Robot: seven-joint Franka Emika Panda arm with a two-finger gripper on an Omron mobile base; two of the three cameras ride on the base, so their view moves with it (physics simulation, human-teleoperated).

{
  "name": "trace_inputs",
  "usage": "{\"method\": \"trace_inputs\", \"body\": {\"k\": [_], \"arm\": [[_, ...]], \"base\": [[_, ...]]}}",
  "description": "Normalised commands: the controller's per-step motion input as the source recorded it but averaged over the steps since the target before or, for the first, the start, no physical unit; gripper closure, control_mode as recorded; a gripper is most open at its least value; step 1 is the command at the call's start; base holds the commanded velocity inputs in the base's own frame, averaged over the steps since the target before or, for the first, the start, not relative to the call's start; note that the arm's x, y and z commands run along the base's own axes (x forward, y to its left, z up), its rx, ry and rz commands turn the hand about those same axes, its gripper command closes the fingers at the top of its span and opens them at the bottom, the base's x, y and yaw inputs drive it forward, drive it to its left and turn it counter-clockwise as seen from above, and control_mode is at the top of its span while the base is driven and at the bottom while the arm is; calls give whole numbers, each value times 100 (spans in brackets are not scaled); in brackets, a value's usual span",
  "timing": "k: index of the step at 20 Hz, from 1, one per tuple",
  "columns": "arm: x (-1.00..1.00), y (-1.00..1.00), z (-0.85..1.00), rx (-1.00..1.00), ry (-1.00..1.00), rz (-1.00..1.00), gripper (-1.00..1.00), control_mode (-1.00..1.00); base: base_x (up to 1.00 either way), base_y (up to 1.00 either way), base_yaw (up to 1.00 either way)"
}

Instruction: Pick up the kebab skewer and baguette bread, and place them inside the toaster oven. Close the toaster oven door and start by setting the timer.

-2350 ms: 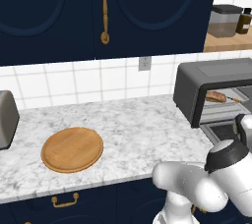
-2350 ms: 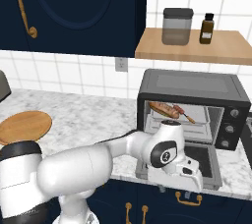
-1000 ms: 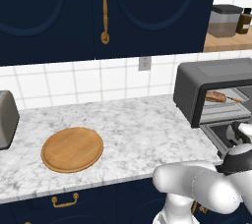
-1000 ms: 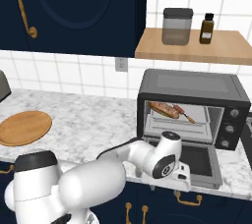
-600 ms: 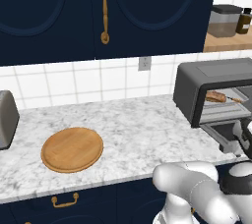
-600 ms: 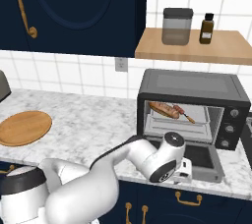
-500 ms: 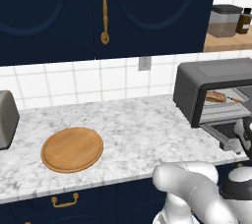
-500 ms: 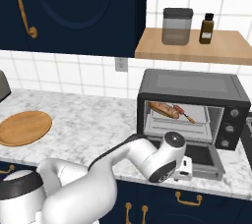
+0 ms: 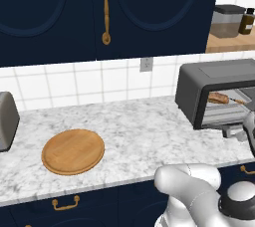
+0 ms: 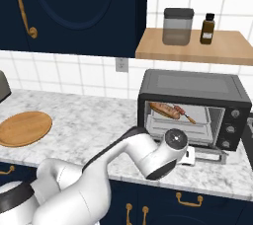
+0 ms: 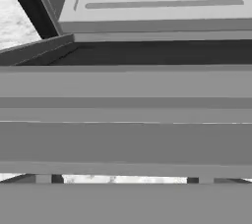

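One toaster oven (image 10: 197, 91) on counter (image 9: 149, 136), door (image 10: 210, 156) partly raised. Inside: one baguette bread (image 10: 165, 111), one kebab skewer (image 10: 185, 114). One round board (image 9: 73, 151). End effector fingers spread wide near door, holding nothing.

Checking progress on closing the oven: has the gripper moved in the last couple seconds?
Yes. In the right base view the gripper has moved up from over the lowered toaster oven door's front edge to the edge of the partly raised door.
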Motion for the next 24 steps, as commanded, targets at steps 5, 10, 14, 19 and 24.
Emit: {"method": "trace_inputs", "body": {"k": [5, 10, 14, 19, 24], "arm": [[100, 49, 50, 0, -10, 1, -100, -100], [100, 35, 20, 0, -1, 3, -100, -100], [81, 0, 20, 0, 0, 2, -100, -100], [58, 9, 3, -1, 0, 2, -100, -100], [67, 14, 0, 0, 0, 1, -100, -100]], "base": [[0, 0, 0], [0, 0, 0], [0, 0, 0], [0, 0, 0], [0, 0, 0]]}}
